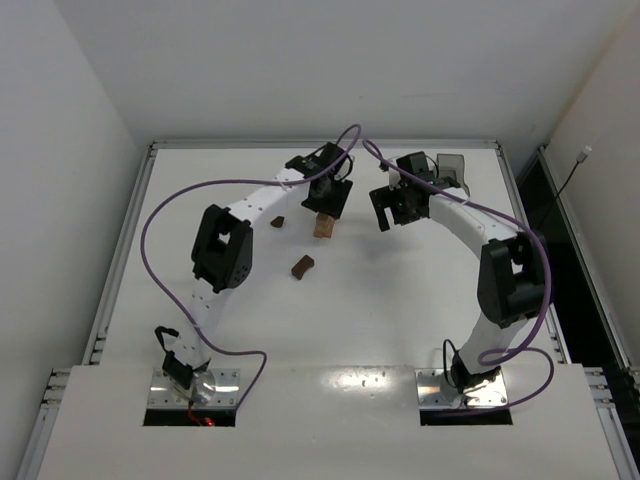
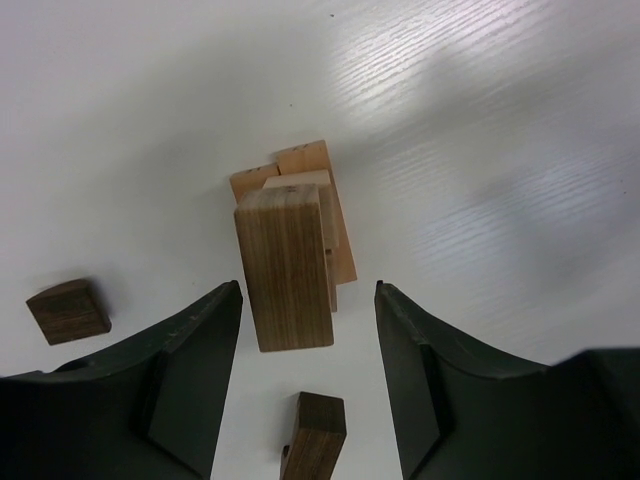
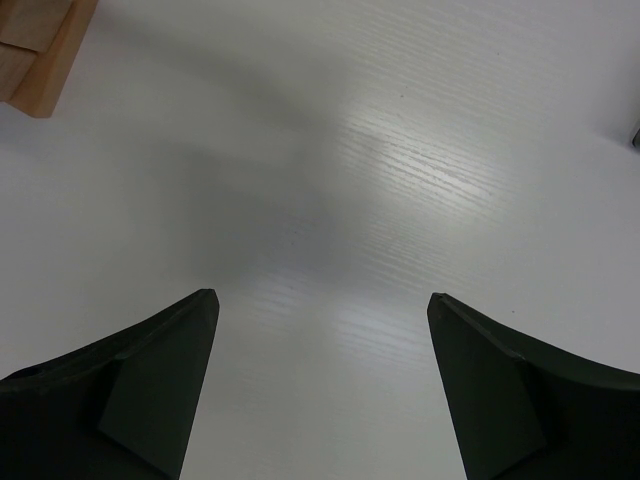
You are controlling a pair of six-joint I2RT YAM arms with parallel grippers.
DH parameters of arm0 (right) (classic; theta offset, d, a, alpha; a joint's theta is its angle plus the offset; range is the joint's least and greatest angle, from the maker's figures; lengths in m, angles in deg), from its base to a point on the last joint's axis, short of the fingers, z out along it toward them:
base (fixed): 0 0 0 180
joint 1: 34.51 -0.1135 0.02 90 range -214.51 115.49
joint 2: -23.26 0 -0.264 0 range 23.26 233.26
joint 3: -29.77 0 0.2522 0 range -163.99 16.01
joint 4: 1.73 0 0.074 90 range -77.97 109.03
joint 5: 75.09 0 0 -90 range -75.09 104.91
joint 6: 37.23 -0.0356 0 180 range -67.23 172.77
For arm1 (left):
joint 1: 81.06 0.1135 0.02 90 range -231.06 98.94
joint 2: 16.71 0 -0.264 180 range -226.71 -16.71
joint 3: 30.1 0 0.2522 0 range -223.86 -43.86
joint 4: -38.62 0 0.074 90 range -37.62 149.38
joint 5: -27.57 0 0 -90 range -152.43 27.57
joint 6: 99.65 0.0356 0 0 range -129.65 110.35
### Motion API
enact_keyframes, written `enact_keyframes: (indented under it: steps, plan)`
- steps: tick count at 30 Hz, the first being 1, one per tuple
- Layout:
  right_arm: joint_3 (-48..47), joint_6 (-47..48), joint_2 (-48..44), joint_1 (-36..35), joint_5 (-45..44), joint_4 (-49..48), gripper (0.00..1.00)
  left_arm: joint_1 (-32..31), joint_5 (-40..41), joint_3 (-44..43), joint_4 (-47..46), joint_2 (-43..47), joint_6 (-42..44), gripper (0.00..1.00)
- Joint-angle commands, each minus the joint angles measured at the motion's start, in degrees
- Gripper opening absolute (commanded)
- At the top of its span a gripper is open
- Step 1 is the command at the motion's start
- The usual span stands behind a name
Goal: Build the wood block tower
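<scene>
From above, the tower [image 1: 323, 228] stands on the white table [image 1: 420, 290] toward the far middle, with the left gripper [image 1: 327, 203] right over it. The right gripper [image 1: 388, 212] hangs just beside it on the right, and the grey tray [image 1: 455, 170] is behind that arm. A loose dark block [image 1: 278, 222] lies just left of the tower. A notched dark block [image 1: 303, 266] lies nearer the bases. Both are on the left arm's side, so I'd judge that arm the nearer one for either.

From the left wrist, the left gripper [image 2: 308, 290] straddles the tower's top piece, a dark brown bar [image 2: 288, 265] resting on the tan blocks [image 2: 312, 165]. The bar's long axis runs away from the camera, parallel to the finger faces, so the jaws span its narrow width. They are parted to a middling gap. White table shows between the bar and the right finger, so nothing is clamped. On the left finger's side I can't tell whether there is contact. A dark cube [image 2: 68, 311] sits off to the left, and a dark upright piece [image 2: 315, 435] sits low between the fingers, close to the camera.

From the right wrist, the right gripper [image 3: 320, 300] is spread wide and empty over bare table, with the tower's tan corner [image 3: 30, 50] up to its left.
</scene>
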Motion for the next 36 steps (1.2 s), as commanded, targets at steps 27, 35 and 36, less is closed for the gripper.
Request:
enact_keyframes:
  steps: [27, 35, 36]
  plan:
    - [0.66, 0.82, -2.62, -0.38, -1.71, -2.12, 0.83, -2.06, -3.09, 44.89, -6.75, 36.42, 1.67, 0.51]
    - [1.18, 0.82, -2.62, -0.38, -1.71, -2.12, 0.83, -2.06, -6.34, 42.79, -6.75, 28.33, 2.19, 0.47]
    - [1.18, 0.82, -2.62, -0.38, -1.71, -2.12, 0.83, -2.06, -6.34, 42.78, -6.75, 26.93, 2.19, 0.47]
